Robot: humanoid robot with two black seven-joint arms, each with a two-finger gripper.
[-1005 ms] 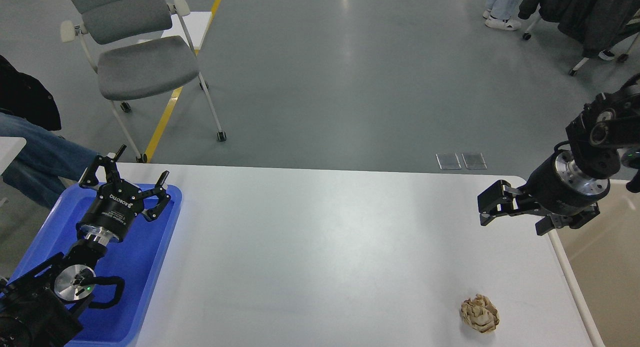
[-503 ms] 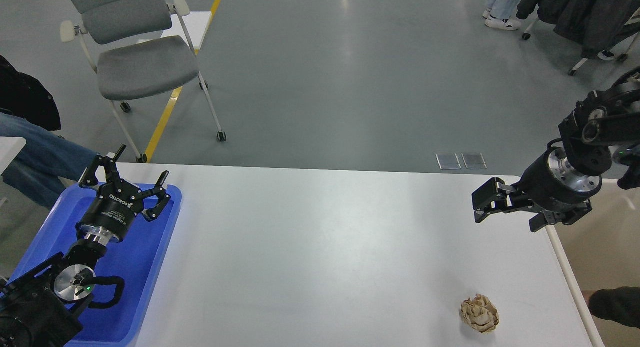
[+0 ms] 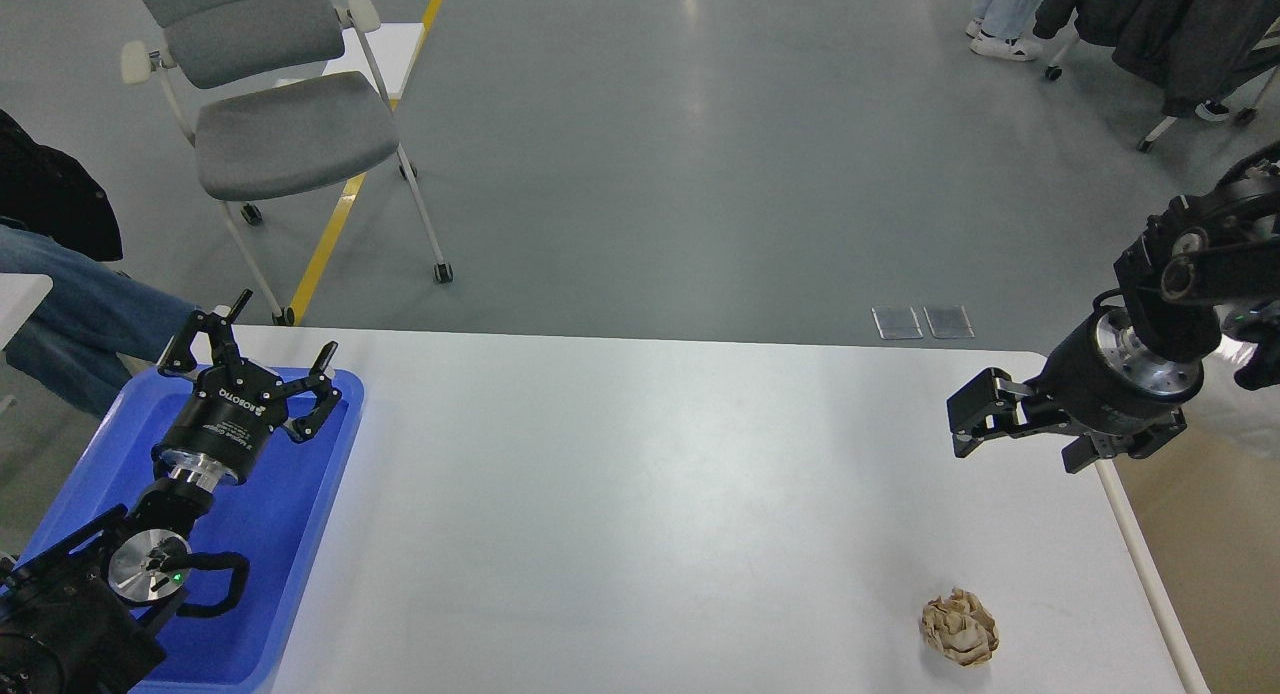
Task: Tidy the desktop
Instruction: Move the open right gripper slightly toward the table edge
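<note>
The desktop [image 3: 640,514] is a wide white tabletop. A crumpled brown paper ball [image 3: 958,627] lies on it near the front right corner. My left gripper [image 3: 262,346] is open and empty, held above the far end of the blue tray [image 3: 300,534] at the left edge. My right gripper [image 3: 1015,444] hovers above the desktop's right edge, well behind the paper ball. It points left and down, its fingers look spread apart, and nothing is between them.
A cream-white bin [image 3: 1215,564] stands just past the desktop's right edge. A grey chair [image 3: 280,124] stands beyond the far left corner. A seated person's legs [image 3: 80,314] are at the left. More people and a chair draped with dark coats are at the far right.
My right gripper has shifted only slightly, staying above the right edge. A dark shape that showed at the lower right half a second ago is gone. The left arm has not moved.
</note>
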